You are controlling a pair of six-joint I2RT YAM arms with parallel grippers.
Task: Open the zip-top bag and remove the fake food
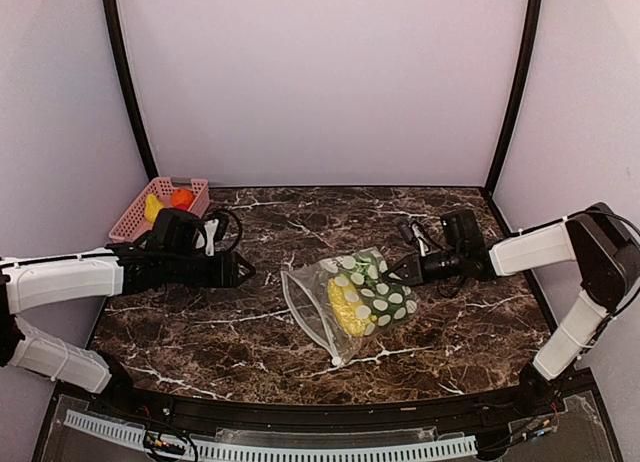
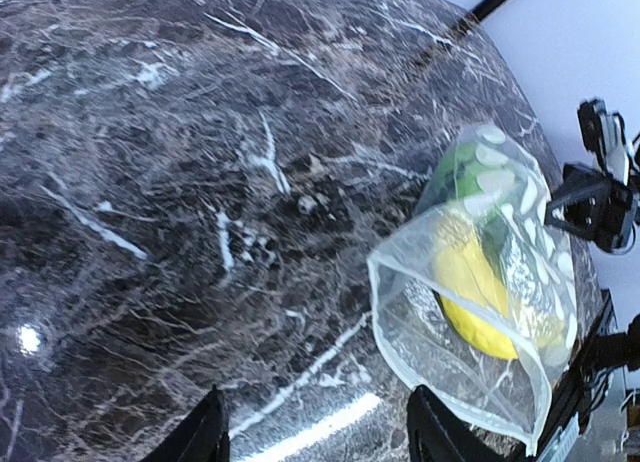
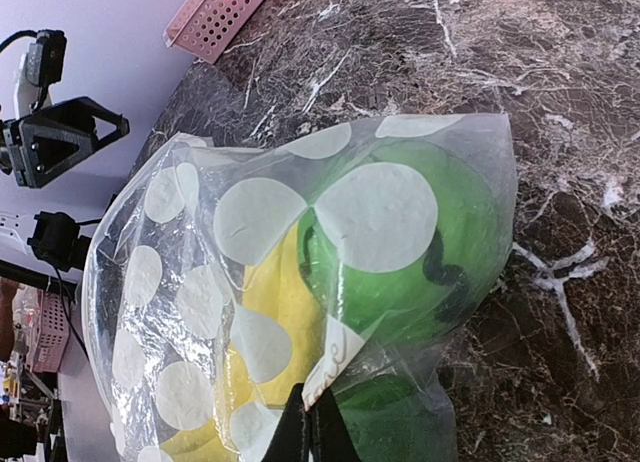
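Worktop (image 1: 250,332): dark marble w/ white veins.

Zip-top bag (image 1: 378,294) sits mid-worktop, slightly R of centre. Dotted green face is up and toward the R, clear part toward L/near. Mouth end points L; in L wrist view its rim looks parted, a loose loop. Far-R end of bag is raised, near-L corner is down on the marble.

R pincer (image 1: 393,271): clenched on bag's far-R edge. R wrist view shows the tips pinched on the plastic by a white strip. R arm reaches in from the R side.

Fake food (image 1: 347,312) inside bag: yellow lump near the middle, green pc. (image 3: 400,242) behind it toward the R end. Both seen thru the plastic. Can't tell exact shapes.

L pincer (image 1: 244,272): released, fingers spread, nothing betw. them. It points R at the bag mouth, apart from it, well above the marble. L of centre.

Pink slotted basket (image 1: 128,222) at far-L corner, well apart from bag. In it: orange ball (image 1: 182,197) and yellow pc. (image 1: 153,208), side by side, orange toward the R.
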